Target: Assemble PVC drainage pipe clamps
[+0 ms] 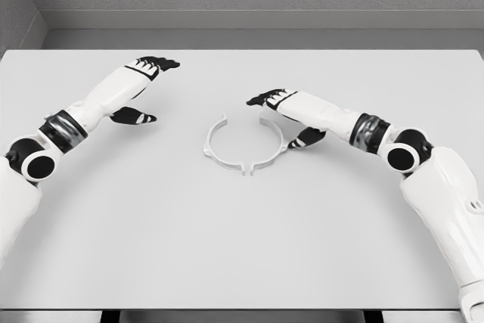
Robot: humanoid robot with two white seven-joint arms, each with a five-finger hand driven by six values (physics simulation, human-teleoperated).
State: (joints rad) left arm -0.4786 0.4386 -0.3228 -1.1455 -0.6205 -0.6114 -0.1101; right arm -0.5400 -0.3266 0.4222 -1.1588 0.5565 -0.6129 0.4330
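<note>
A white ring-shaped pipe clamp (243, 144) lies flat on the white table (242, 247), made of two half rings with small tabs slightly apart at the front; a gap shows at the back. My right hand (274, 100) hovers just behind the clamp's right half with fingers extended, holding nothing. Its thumb (306, 140) hangs just outside the ring's right side. My left hand (155, 67) floats over the table to the left of the clamp, well apart from it, fingers stretched out and empty.
The end of the clamp's right half sits under the right hand at the clamp's back right. Grey walls stand behind the table's far edge (242, 50).
</note>
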